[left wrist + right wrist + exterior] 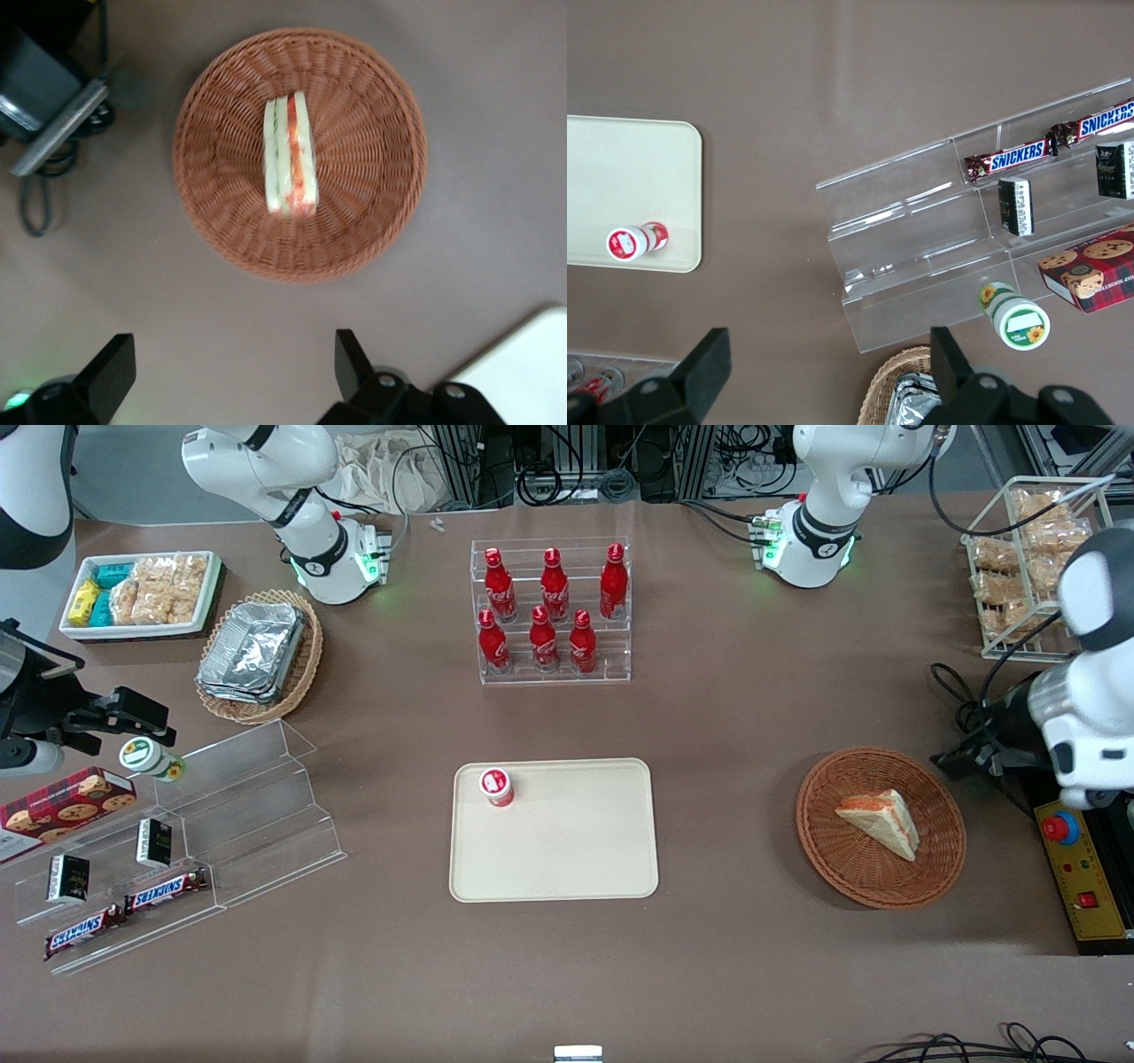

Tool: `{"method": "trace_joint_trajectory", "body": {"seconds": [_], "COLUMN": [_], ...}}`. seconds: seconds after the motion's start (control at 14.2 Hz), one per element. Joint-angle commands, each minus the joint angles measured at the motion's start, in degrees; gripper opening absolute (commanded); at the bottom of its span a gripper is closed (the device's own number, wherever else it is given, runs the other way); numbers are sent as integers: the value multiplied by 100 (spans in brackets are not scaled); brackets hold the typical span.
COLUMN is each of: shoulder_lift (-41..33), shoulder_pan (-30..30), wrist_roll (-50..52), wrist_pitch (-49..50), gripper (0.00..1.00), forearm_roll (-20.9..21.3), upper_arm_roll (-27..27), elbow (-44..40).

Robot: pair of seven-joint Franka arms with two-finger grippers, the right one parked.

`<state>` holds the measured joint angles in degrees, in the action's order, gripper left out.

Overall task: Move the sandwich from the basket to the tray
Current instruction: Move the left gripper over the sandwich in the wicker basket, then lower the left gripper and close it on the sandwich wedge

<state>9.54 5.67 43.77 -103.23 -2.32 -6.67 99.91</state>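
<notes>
Brown table (735,717) fills the front view. Biggest item on it: clear tiered shelf (239,815) at the parked arm's end, w/ Snickers bars (124,911), small dark packs and a cookie box (62,808) on its steps. Next, the cream tray (567,859) mid-table, nearly bare; only a small red-and-white cup (497,786) stands in one corner, the corner farther from the front cam. Farther again from the cam sits the clear rack of red cola bottles (549,611), six upright in two rows.

Toward the working arm's end: round reddish-brown basket (819,841), well apart from the tray. The sandwich (881,822) lies in it, roughly centred, a pale wedge w/ orange-red edge showing; in the wrist view the sandwich (291,156) shows green and red filling stripes and the basket (372,115) rings it all round. Nothing touching it.

The gripper (235,367) hangs above bare table just beside the basket, on the side farther from the front cam, a tray corner (523,363) peeking in nearby. Fingers (353,359) spread wide, holding nothing, clear of the sandwich.

Smaller stuff: tan basket of foil containers (257,654), white tray of snack packets (142,593), wire rack of snacks (1028,567), green-lidded cup (151,758).
</notes>
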Motion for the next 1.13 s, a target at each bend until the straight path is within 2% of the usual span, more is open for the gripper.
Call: {"method": "trace_joint_trajectory", "body": {"seconds": [0.0,0.14,0.56,0.85,1.06], "shoulder_lift": [-33,458,1251,1550,1411], "shoulder_pan": [66,74,74,83,83], "wrist_roll": [369,378,571,633,940], "wrist_pitch": [-1161,-1445,-2446,-3009,-2993], "gripper": [100,100,100,100,100], "forearm_roll": [-23,-23,47,56,65], "upper_arm_roll": [-19,-19,-54,-63,-54], "elbow": [1072,1119,1268,1268,1268]}}
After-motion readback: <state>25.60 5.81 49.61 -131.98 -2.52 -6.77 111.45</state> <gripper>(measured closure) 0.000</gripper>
